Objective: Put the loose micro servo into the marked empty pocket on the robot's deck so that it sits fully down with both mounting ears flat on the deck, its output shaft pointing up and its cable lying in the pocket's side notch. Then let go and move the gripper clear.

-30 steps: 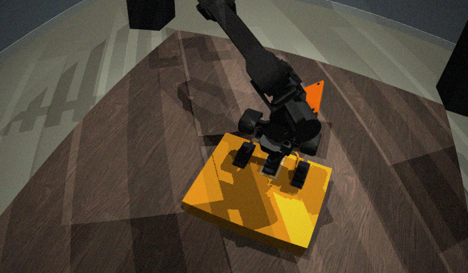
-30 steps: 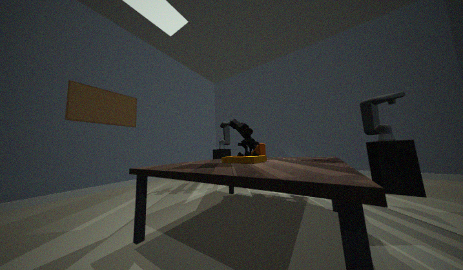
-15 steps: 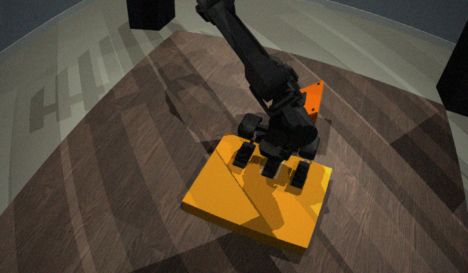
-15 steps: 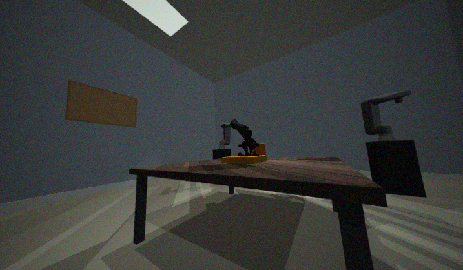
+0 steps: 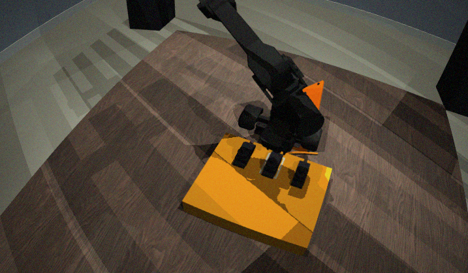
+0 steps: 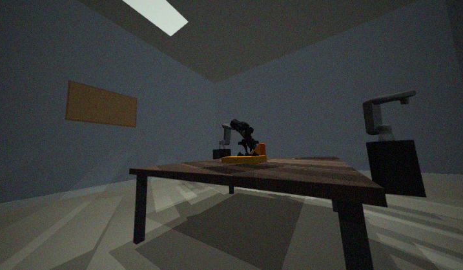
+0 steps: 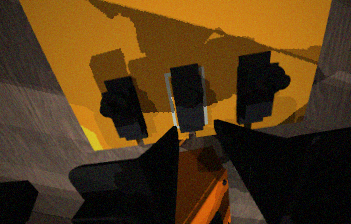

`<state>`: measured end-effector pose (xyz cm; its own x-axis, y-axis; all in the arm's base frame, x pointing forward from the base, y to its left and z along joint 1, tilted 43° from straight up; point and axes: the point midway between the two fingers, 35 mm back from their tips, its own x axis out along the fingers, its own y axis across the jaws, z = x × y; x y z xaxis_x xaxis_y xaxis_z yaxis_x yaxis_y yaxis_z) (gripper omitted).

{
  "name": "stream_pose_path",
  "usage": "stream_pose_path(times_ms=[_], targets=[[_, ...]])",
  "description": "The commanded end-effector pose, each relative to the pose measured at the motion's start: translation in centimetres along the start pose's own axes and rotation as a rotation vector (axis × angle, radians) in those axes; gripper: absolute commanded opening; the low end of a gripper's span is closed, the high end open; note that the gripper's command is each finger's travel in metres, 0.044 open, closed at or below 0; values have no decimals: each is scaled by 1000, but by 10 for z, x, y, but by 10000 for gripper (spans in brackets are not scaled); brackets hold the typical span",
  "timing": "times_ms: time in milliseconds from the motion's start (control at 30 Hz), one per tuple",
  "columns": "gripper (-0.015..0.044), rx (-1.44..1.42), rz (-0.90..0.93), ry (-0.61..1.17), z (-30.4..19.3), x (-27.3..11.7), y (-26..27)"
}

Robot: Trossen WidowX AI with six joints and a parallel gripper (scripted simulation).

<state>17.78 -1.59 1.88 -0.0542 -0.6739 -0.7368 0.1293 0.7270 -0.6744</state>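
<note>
The gripper hangs just behind the deck, its fingers parted a little with nothing between them. The micro servo sits in the pale-rimmed middle pocket, apart from the fingertips. Two more servos flank it left and right. An orange wedge stands behind the arm on the tabletop.

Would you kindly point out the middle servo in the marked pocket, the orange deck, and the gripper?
Middle servo [image 7: 189,97]: wrist view, on its dark body.
Orange deck [image 5: 228,200]: top view, on a bare part of its upper face.
Gripper [image 7: 196,132]: wrist view, midway between the two dark fingertips, which stand apart.
</note>
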Motion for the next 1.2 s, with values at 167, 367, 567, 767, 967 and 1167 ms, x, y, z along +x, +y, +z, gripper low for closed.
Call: stream_pose_path(times_ms=[167, 367, 567, 767, 967, 1167], targets=[[214, 2, 1, -1, 1, -9, -1], [371, 6, 4, -3, 39, -33, 2], [440, 12, 7, -6, 93, -65, 1], [440, 15, 8, -7, 114, -77, -1], [440, 18, 9, -5, 110, -99, -1], [440, 22, 7, -3, 105, -122, -3]])
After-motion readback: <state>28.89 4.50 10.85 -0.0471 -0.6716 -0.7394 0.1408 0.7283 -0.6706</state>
